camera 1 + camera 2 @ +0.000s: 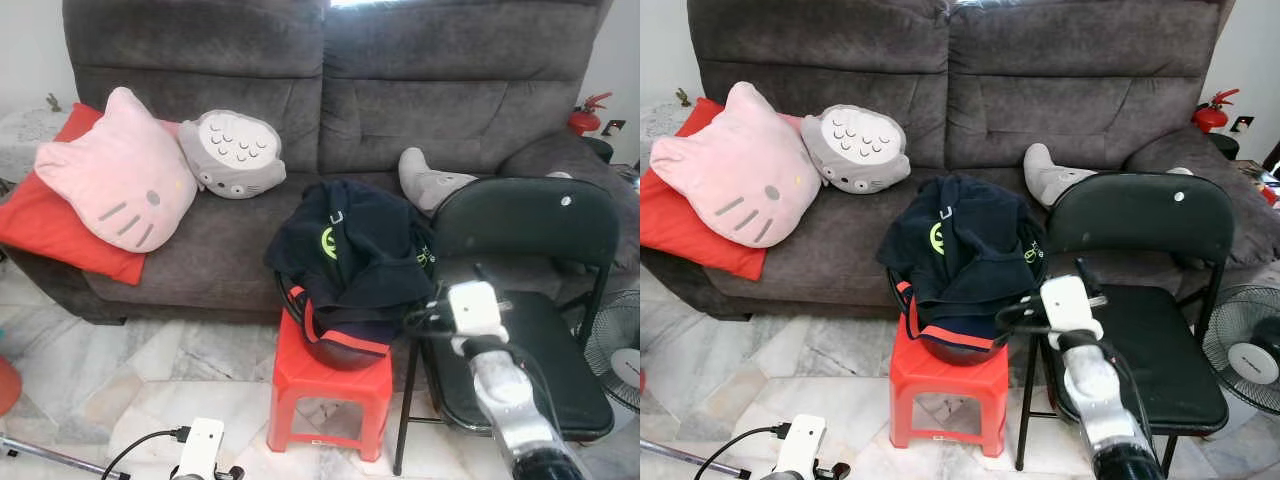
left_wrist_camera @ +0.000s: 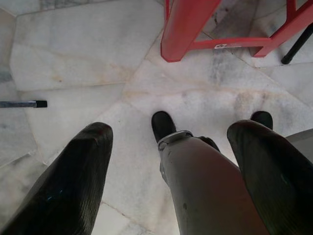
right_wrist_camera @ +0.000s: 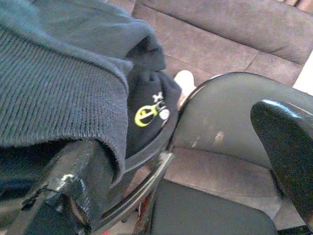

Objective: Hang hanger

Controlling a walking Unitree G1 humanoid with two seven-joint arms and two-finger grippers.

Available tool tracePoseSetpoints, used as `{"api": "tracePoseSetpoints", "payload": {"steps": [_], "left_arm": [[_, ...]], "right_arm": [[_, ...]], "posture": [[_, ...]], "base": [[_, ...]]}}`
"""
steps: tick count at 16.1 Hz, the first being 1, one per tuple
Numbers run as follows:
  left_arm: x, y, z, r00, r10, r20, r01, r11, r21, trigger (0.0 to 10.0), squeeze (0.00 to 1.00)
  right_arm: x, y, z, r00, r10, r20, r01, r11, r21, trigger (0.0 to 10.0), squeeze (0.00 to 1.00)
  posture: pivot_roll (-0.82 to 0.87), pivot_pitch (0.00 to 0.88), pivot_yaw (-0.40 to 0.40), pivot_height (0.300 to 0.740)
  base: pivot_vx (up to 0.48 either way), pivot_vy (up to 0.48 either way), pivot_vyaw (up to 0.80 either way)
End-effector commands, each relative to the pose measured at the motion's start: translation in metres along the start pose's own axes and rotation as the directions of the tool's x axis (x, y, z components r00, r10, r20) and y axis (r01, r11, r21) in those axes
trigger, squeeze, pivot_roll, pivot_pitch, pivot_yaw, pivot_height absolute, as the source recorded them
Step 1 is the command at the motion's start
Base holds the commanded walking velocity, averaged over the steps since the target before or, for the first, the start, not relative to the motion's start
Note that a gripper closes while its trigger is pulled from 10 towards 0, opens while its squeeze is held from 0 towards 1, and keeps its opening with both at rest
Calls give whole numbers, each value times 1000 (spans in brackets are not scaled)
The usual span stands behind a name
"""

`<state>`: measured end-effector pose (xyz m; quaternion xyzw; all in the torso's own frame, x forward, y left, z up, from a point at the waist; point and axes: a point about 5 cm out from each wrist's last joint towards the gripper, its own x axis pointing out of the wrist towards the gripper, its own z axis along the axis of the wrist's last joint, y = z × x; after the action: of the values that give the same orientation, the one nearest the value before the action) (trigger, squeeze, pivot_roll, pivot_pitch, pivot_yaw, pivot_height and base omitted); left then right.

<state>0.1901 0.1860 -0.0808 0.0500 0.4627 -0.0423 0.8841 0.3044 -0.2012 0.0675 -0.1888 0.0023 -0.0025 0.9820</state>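
right arm (image 1: 510,400): silver, white wrist block, black cables | left pincer (image 2: 171,171): glossy black fingers | grey leg, black foot

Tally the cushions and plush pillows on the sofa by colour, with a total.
Pink: 1, cat-face pillow
Grey: 2, owl-like pillow and one partly hidden behind the chair
Red: 1, flat cushion under the pink one
Total: 4

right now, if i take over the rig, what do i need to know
Left fingers: open, idle above the floor.
Right fingers: open, holding nothing, at the clothes piled on the red stool beside the chair; one finger is under a dark garment.
Hanger: can't make one out.
Done: nothing hung.
Left: find, grip and hang the hanger.
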Motion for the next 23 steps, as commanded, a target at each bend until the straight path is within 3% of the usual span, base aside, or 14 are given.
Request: {"api": "tracePoseSetpoints", "payload": {"steps": [1, 2, 4, 7, 15, 16, 23], "left_arm": [[0, 2, -1, 1000, 1, -6, -1, 999, 33, 10000, 0], [0, 2, -1, 1000, 0, -7, 0, 999, 35, 10000, 0], [0, 2, -1, 1000, 0, -7, 0, 999, 36, 10000, 0], [0, 2, -1, 1000, 1, -7, -1, 999, 36, 10000, 0], [0, 2, 0, 1000, 0, -5, 0, 999, 41, 10000, 0], [0, 2, 0, 1000, 0, -5, 0, 999, 42, 10000, 0], [0, 2, 0, 1000, 0, -6, 0, 999, 45, 10000, 0]], "right_arm": [[4, -3, 3, 1000, -9, 4, 9, 1000, 16, 10000, 0], [6, -1, 4, 1000, 1, 5, -1, 1000, 20, 10000, 0], [14, 3, 8, 1000, 20, -10, -19, 989, 148, 10000, 0], [22, 14, 10, 989, 146, -38, -141, 983, 115, 10000, 0], [26, 13, 8, 979, 192, -62, -188, 979, 77, 10000, 0], [26, 14, 7, 979, 195, -65, -189, 979, 79, 0, 0], [24, 24, 8, 974, 222, -51, -216, 971, 99, 0, 0]], "posture": [[10, 0, -13, 740], [10, 0, -13, 740], [13, 0, -10, 740], [17, 0, -11, 740], [17, 0, -9, 740], [16, 0, -8, 740], [19, 0, -8, 740]], "base": [[0, 0, 0], [0, 0, 0], [0, 0, 0], [0, 0, 0], [0, 0, 0], [0, 0, 0], [0, 0, 0]]}}
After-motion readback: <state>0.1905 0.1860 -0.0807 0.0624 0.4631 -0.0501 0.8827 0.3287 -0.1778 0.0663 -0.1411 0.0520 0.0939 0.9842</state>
